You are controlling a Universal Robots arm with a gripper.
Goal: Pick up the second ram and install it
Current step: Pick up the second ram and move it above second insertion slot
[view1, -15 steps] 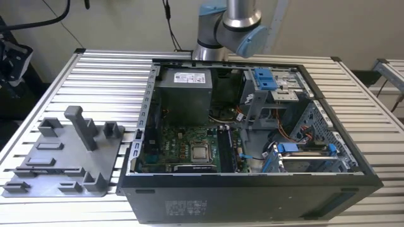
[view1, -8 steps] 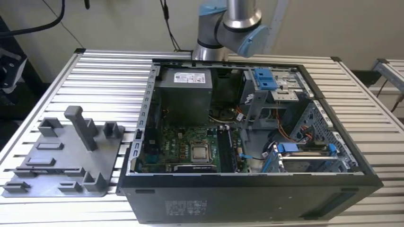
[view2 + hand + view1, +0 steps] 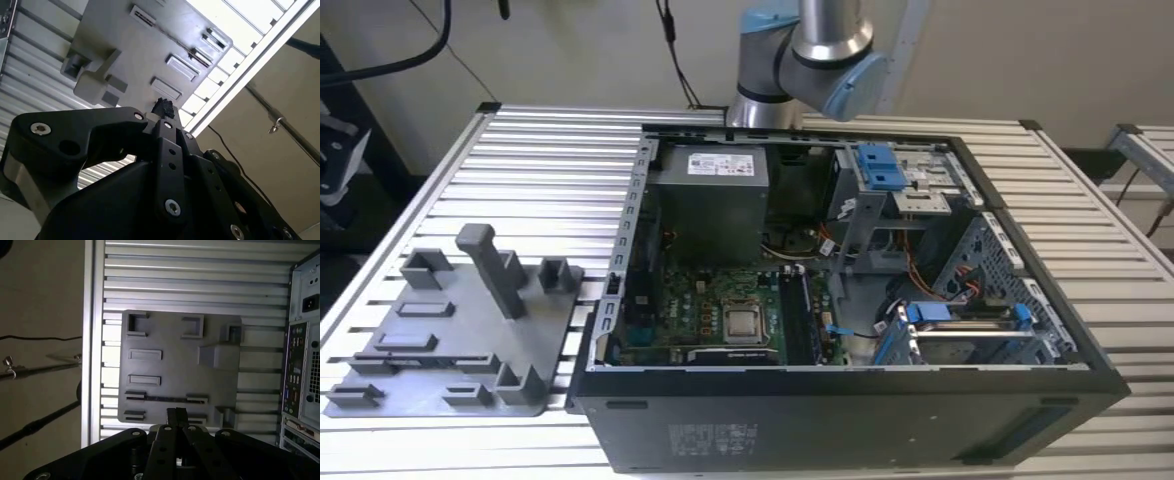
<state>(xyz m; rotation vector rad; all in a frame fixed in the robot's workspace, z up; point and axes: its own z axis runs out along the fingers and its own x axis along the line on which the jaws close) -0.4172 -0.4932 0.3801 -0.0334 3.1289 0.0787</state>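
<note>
My jaws are pressed shut and empty, pointing at the thin dark memory stick [image 3: 165, 399]. It sits in the grey plastic tray [image 3: 175, 360], at nine o'clock of the black computer case [image 3: 854, 430] in the exterior view.

You are looking at a robotics lab or test workshop rather than a home or office. A slatted aluminium bench [image 3: 547, 150] carries an opened computer case [image 3: 854, 425] with its green board [image 3: 707, 300] bared, and a grey fixture plate [image 3: 454, 345] of posts and slots lies beside it at about eight o'clock in the exterior view. At twelve o'clock a robot arm [image 3: 807, 45] rises behind the case against a bare wall with hanging cables [image 3: 674, 50], a second slatted bench [image 3: 1145, 150] stands at three o'clock, and in the first wrist view the black pincer [image 3: 176, 413] hangs over the plate.
</note>
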